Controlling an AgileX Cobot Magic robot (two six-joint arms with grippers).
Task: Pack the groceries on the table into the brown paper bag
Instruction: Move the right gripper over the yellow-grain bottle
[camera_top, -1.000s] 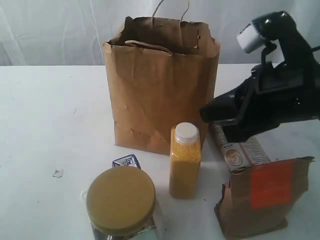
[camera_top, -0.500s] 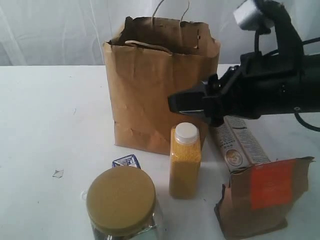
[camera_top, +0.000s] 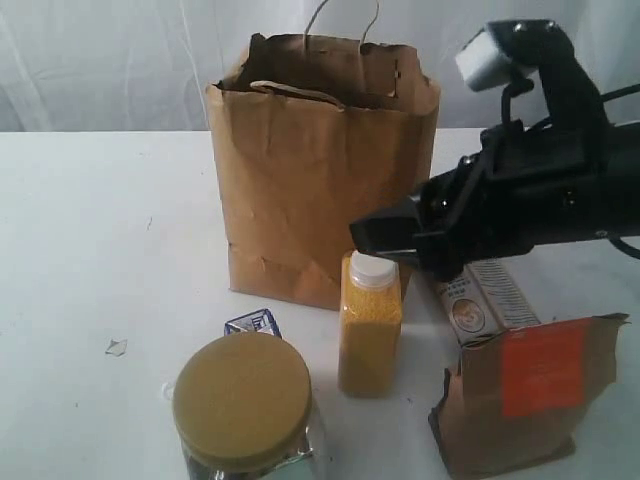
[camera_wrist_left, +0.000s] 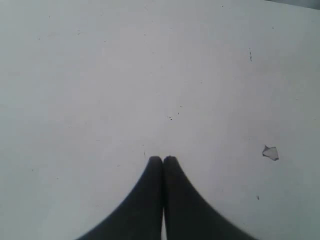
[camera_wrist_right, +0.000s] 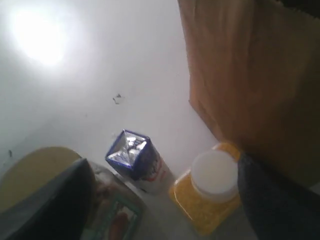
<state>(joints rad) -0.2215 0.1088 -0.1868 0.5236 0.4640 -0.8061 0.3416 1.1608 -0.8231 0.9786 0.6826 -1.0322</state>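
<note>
The right fingers (camera_top: 385, 232) stand apart, gripping nothing, and hang just above the white-capped bottle of yellow grains (camera_top: 370, 325); the exterior view does not show whether they touch its cap. In the right wrist view the bottle's white cap lies in the gap between the two dark fingers, closer to the one on the bag's side. The small blue-white carton (camera_top: 252, 323) stands upright in that same gap, nearer the other finger. The tan-lidded glass jar (camera_top: 242, 400) sits partly under that other finger, with its flat lid and part of its label showing. The brown paper bag (camera_top: 320, 170) stands upright and open-mouthed on the counter (camera_top: 90, 230), right beside the right fingers and close behind the bottle, its twisted handles rising above the rim. Under the black arm behind the right fingers, the long tan-and-white packet (camera_top: 485, 300) lies flat on the counter, one end hidden by the arm. The brown pouch with orange label (camera_top: 530, 390) stands upright at the packet's other end, in front of it; whether the two touch cannot be told. All five groceries that show are outside the bag. The left fingers (camera_wrist_left: 145, 200) are pressed together, holding nothing, over the white counter. A small pale scrap (camera_wrist_left: 270, 152) lies on the surface off to one side of their tips, apart from them.
</note>
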